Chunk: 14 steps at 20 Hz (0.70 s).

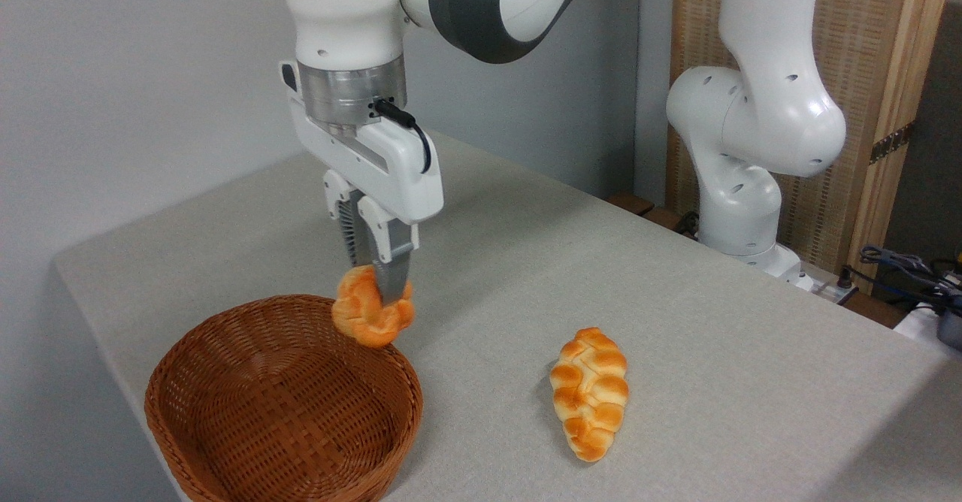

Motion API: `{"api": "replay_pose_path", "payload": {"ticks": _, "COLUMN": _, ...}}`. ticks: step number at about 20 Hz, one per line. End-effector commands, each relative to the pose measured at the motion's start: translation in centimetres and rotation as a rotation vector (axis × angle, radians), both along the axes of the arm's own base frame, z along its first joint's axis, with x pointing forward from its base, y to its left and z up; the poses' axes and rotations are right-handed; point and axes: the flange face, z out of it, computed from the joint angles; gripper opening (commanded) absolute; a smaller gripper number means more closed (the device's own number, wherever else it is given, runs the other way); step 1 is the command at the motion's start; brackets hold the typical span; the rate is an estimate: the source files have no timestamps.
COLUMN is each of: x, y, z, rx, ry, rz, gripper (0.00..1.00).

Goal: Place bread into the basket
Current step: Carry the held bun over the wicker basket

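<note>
The bread (361, 314), a small orange-golden knotted bun, hangs in the air pinched between the fingers of my gripper (382, 295), which is shut on it. It hovers over the far right rim of the basket (225, 352), a shallow brown wicker bowl standing at the front left of the table. The inside of the basket holds nothing. One grey fingertip (391, 284) shows in front of the bun, and the other is mostly hidden behind it.
A longer braided loaf (588, 391) lies on the grey table to the right of the basket. The arm's white base (740, 209) stands at the table's back right. Cables (906, 269) lie at the far right edge.
</note>
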Motion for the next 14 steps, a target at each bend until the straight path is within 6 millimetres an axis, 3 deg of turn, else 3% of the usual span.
{"api": "replay_pose_path", "payload": {"ticks": 1, "x": 1.63, "y": 0.12, "z": 0.29, "rx": -0.014, "ry": -0.091, "rz": -0.004, "gripper": 0.76}}
{"api": "replay_pose_path", "payload": {"ticks": 3, "x": 2.03, "y": 0.16, "z": 0.41, "rx": -0.012, "ry": -0.122, "rz": -0.002, "gripper": 0.87}}
{"api": "replay_pose_path", "payload": {"ticks": 7, "x": 2.39, "y": 0.18, "z": 0.21, "rx": -0.009, "ry": -0.137, "rz": 0.000, "gripper": 0.99}}
{"api": "replay_pose_path", "payload": {"ticks": 14, "x": 2.42, "y": 0.08, "z": 0.32, "rx": -0.012, "ry": -0.141, "rz": 0.004, "gripper": 1.00}}
